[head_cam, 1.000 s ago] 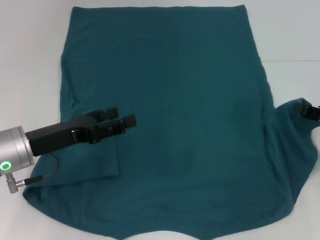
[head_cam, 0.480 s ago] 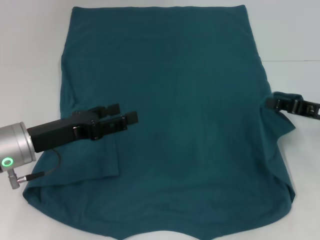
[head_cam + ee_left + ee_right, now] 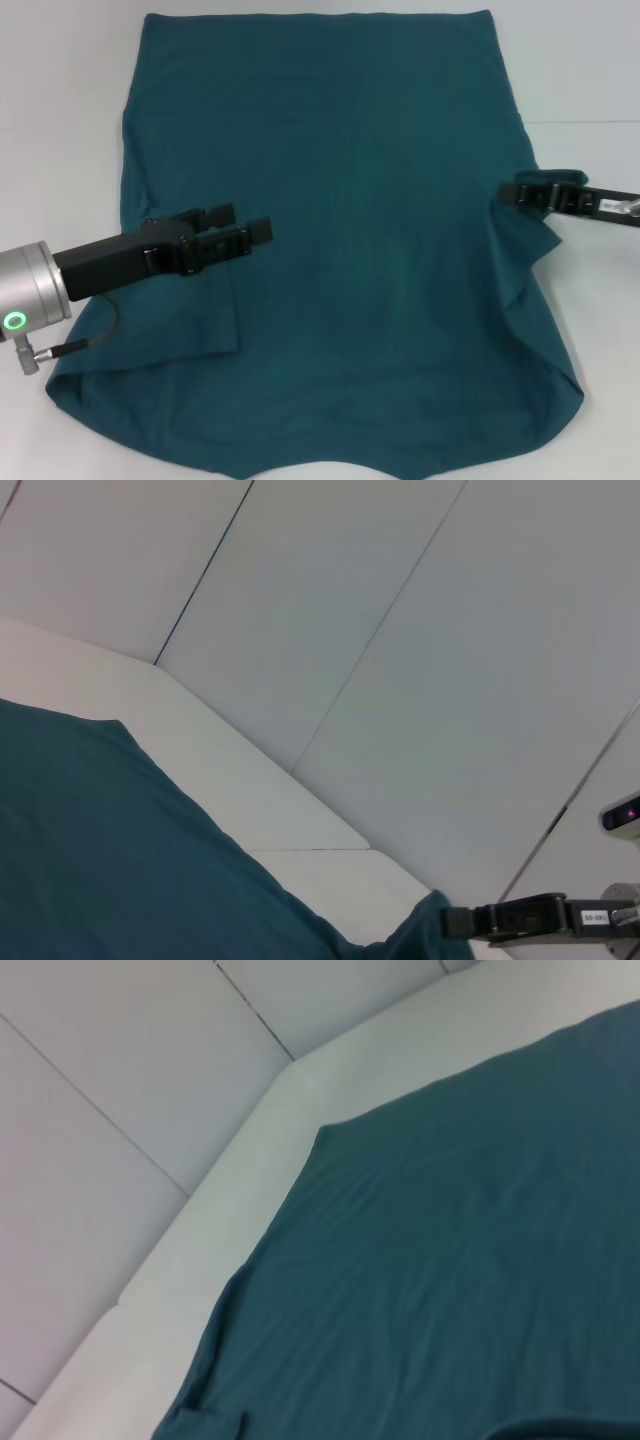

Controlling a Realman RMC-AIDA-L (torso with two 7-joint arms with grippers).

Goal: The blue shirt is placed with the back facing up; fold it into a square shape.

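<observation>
The blue shirt (image 3: 340, 200) lies flat on the white table (image 3: 60, 120), plain side up, and fills most of the head view. Its left sleeve (image 3: 190, 320) is folded inward onto the body. My left gripper (image 3: 240, 224) hovers open over that folded sleeve, holding nothing. At the shirt's right edge my right gripper (image 3: 512, 192) is shut on the right sleeve, which hangs lifted and drawn in over the body. The left wrist view shows the shirt (image 3: 120, 850) and, farther off, the right gripper (image 3: 470, 920) pinching fabric. The right wrist view shows the shirt, the table and the wall panels behind.
White table surface shows on both sides of the shirt and beyond its far hem (image 3: 320, 14). Pale wall panels (image 3: 400, 630) rise behind the table. A cable (image 3: 75, 345) loops under my left wrist.
My right gripper has travelled left from the right border, pulling the lifted right sleeve in over the shirt's side. The left gripper has barely shifted.
</observation>
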